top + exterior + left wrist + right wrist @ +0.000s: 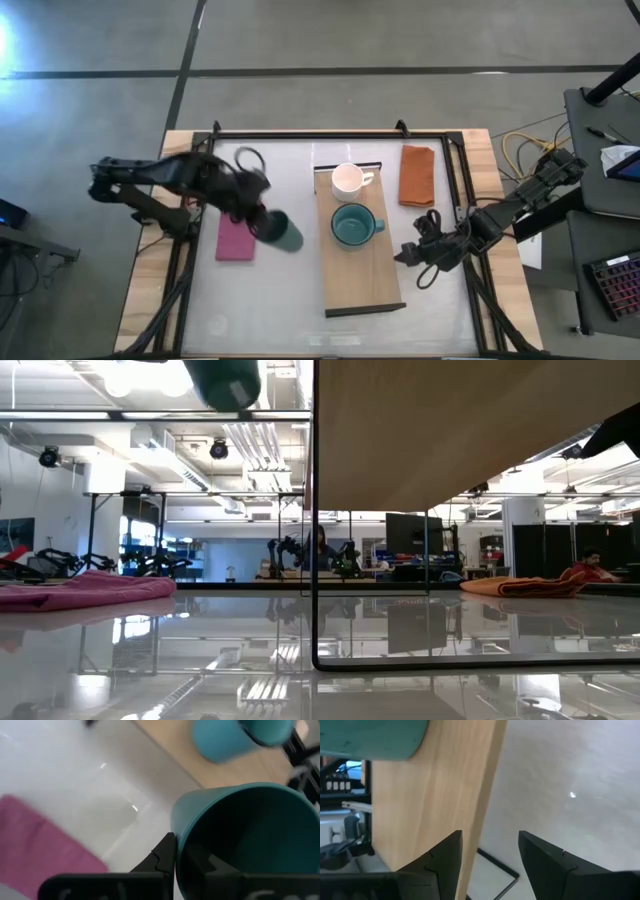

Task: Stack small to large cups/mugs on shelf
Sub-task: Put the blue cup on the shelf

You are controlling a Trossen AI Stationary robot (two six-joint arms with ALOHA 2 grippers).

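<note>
My left gripper (262, 222) is shut on the dark green tumbler (286, 234), held in the air between the magenta cloth (235, 242) and the light-wood shelf (362, 272). The tumbler also shows at the top of the low view (225, 380). A small white mug (347, 180) stands on the shelf's far end, and a wide teal mug (351, 226) stands just nearer on the shelf. My right gripper (418, 256) is open and empty at the shelf's right edge (482, 820), well above the table. My left gripper holds the tumbler by its rim wall (177, 845). One finger (162, 857) lies outside the wall, and the other seems to sit inside the opening. The fingers come from the table's left. The tumbler is tilted, its base toward the shelf, lifted clear of the table.
An orange cloth (417, 175) lies at the far right of the table. The shelf stands raised on a dark frame (315, 560). There is bare shelf surface nearer than the teal mug. A dark frame runs around the table top (300, 135).
</note>
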